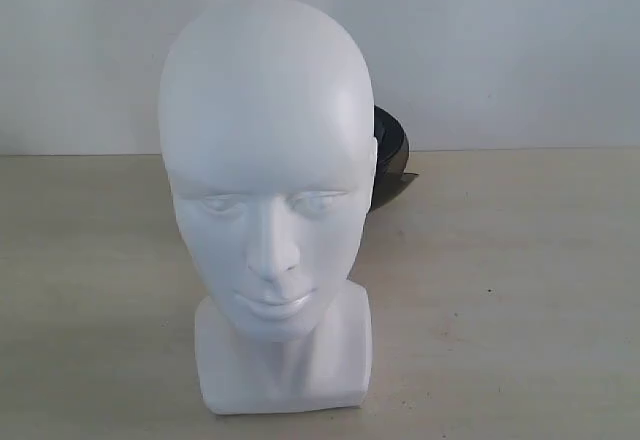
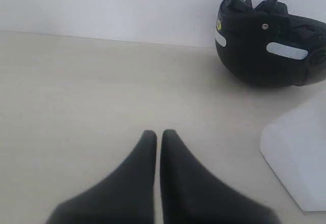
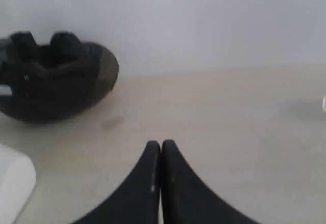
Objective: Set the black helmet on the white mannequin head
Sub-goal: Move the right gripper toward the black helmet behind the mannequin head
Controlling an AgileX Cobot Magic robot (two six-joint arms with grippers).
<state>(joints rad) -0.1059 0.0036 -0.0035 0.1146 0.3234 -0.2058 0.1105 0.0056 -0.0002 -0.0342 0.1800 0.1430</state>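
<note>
The glossy white bald mannequin head (image 1: 265, 160) stands upright on the pale wooden counter (image 1: 520, 290), its face toward the exterior camera. The matte black rounded helmet (image 1: 391, 160) lies on the counter behind the head, to its right and mostly hidden, with its padded opening upward. The 2 claws, left claw (image 2: 159, 132) and right claw (image 3: 161, 143), are clenched on nothing, over the counter.

Right jaws pressed together over the table (image 3: 229, 122); black helmet (image 3: 56, 79) rests beyond.
</note>
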